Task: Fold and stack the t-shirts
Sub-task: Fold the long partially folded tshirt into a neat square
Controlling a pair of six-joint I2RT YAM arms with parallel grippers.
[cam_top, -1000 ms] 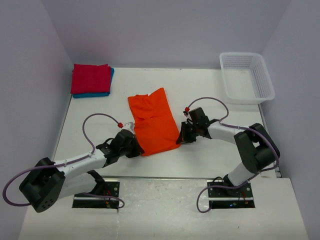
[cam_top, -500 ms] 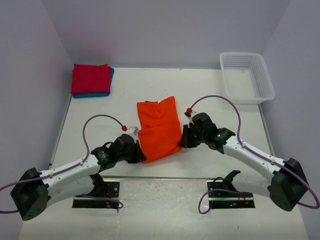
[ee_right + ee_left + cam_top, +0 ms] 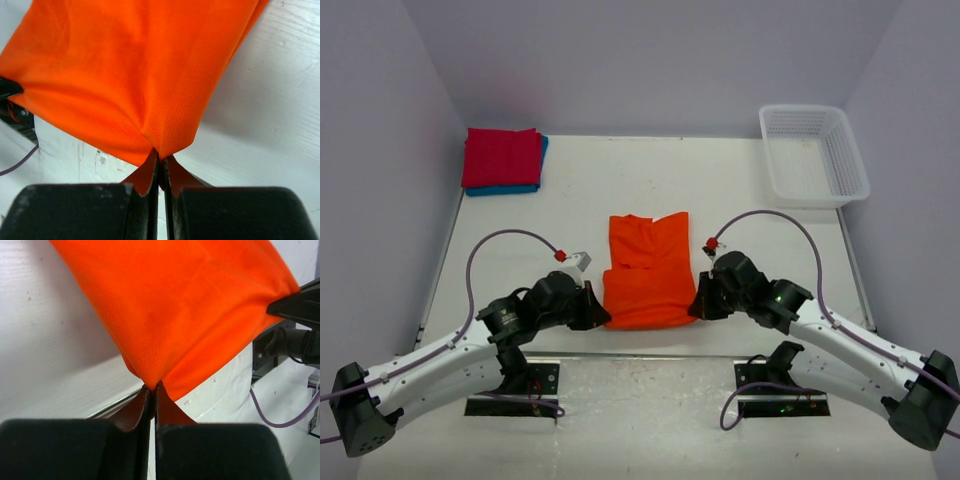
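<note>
You are looking at a white table (image 3: 620, 180) boxed in by pale walls. Take the orange t-shirt (image 3: 650, 275) as your mark: it lies folded near the middle of the front edge, its collar end pointing away from you and its near edge a little short of the table's front edge. Far to the back left of it, in the corner, a folded blue t-shirt (image 3: 505, 189) lies on the table with a folded red t-shirt (image 3: 502, 157) on top. Back right of the orange one, well apart, stands a white mesh basket (image 3: 850, 160).

No legible text or markings.
</note>
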